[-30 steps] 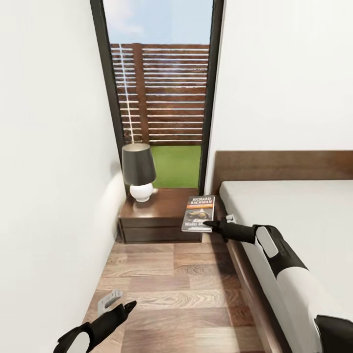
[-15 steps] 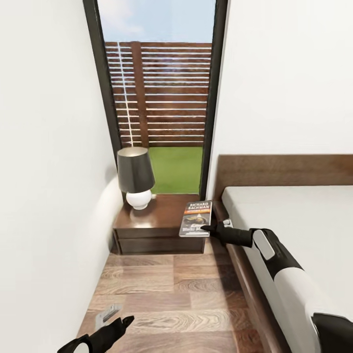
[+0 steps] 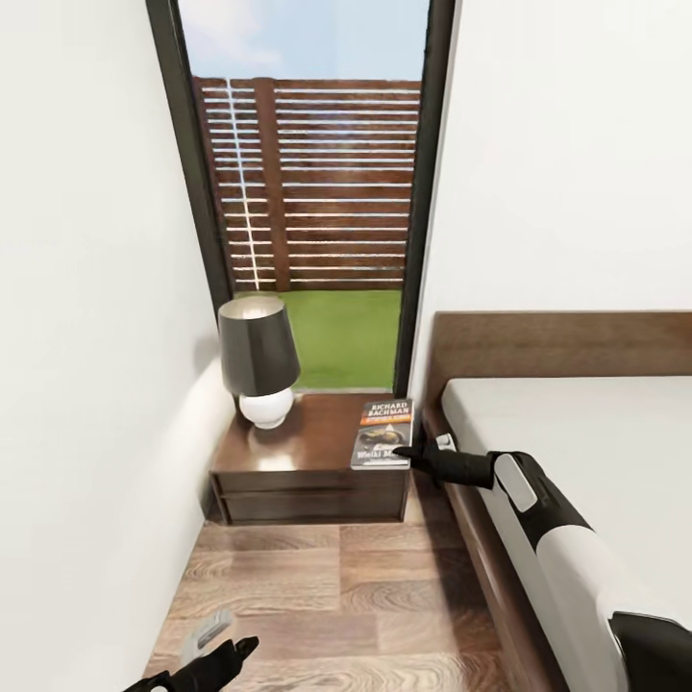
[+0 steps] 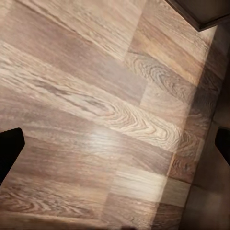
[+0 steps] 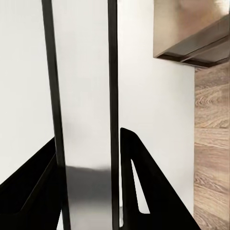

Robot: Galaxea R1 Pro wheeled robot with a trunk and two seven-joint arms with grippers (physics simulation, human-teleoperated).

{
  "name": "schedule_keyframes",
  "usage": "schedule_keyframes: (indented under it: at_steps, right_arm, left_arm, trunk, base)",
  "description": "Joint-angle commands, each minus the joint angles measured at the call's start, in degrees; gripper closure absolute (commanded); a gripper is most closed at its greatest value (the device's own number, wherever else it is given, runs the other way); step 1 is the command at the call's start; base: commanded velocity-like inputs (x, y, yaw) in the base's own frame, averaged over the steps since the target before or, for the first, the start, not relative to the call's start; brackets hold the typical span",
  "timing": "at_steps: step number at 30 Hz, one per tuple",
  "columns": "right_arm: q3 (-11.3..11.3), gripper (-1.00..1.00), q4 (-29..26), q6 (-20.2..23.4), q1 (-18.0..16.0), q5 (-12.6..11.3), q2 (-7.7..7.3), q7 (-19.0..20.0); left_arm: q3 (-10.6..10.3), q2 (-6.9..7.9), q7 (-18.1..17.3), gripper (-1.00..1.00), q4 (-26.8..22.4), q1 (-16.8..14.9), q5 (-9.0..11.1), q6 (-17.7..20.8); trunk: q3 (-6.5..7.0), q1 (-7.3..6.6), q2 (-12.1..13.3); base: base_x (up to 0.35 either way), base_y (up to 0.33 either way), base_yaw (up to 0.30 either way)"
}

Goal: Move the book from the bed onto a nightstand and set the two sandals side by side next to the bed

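Note:
My right gripper is shut on the book, a dark paperback with white "RICHARD BACHMAN" lettering. It holds the book over the right part of the nightstand, beside the bed. Whether the book rests on the wood I cannot tell. In the right wrist view the book runs edge-on between the black fingers. My left gripper hangs open low over the plank floor, its fingertips wide apart. The sandals are out of view.
A dark-shaded lamp with a white base stands on the nightstand's left half. A white wall closes the left side and the tall window is behind. The wood floor forms a narrow aisle between wall and bed frame.
The whole view has moved closer to the nightstand. The held book has gone from the nightstand's right front corner to further over its top. My left gripper sits lower in the picture.

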Motion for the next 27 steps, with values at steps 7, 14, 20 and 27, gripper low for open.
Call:
schedule_keyframes:
  at_steps: [7,14,20,27]
  right_arm:
    - [-0.11,1.0,0.92,0.37,-0.05,0.03,0.37,0.19]
    - [2.51,1.0,2.6,0.37,-0.05,1.12,1.54,0.28]
    - [3.51,1.0,2.86,0.37,-0.05,1.41,1.78,0.22]
    - [3.99,1.0,2.99,0.37,-0.05,1.56,2.07,0.16]
  left_arm:
    - [-0.19,0.05,0.57,-1.0,0.95,0.05,0.4,0.05]
    - [-0.07,0.03,0.4,-1.0,5.22,0.07,-1.37,-1.16]
    - [-0.1,0.05,0.32,-1.0,6.94,0.07,-1.76,-2.34]
    - [-0.1,0.04,0.28,-1.0,7.66,0.07,-1.94,-2.96]
  trunk:
    - [-0.06,0.03,-0.03]
    - [-0.06,0.03,-0.03]
    - [-0.06,0.03,-0.03]
    - [-0.06,0.03,-0.03]
  base:
    - [0.326,0.0,0.0]
    - [0.327,0.0,0.0]
    - [0.326,0.0,0.0]
    - [0.326,0.0,0.0]
